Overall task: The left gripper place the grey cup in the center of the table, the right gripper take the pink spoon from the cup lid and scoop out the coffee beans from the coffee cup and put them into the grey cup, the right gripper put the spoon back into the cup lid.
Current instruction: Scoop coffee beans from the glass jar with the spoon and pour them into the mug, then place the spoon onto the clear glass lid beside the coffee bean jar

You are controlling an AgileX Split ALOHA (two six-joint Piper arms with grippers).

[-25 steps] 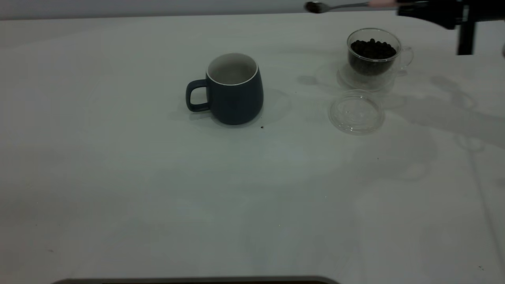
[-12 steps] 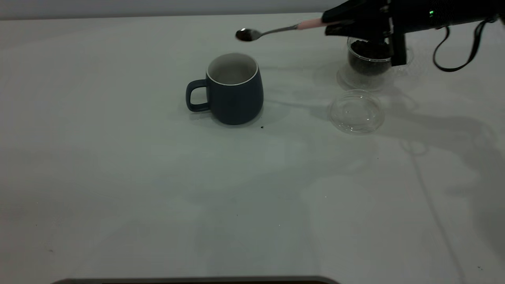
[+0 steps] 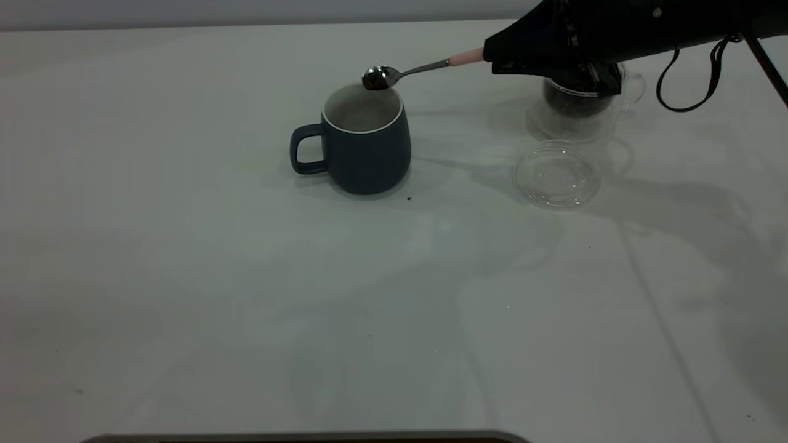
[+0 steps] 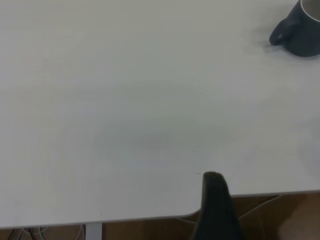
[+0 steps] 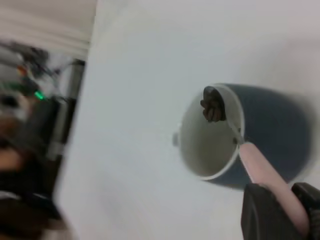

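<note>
Here the right hand [image 3: 492,56], above the coffee cup [image 3: 578,101], is clamped on the pink spoon [image 3: 425,66], whose bowl of coffee beans [image 3: 373,79] sits over the grey cup [image 3: 363,140]; the cup lid [image 3: 557,175] lies just beside the coffee cup on the tabletop [image 3: 184,277].

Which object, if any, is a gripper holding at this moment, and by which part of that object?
The right gripper holds the pink spoon by the pink end of its handle, the bowl over the grey cup. The left gripper holds nothing visible.
</note>
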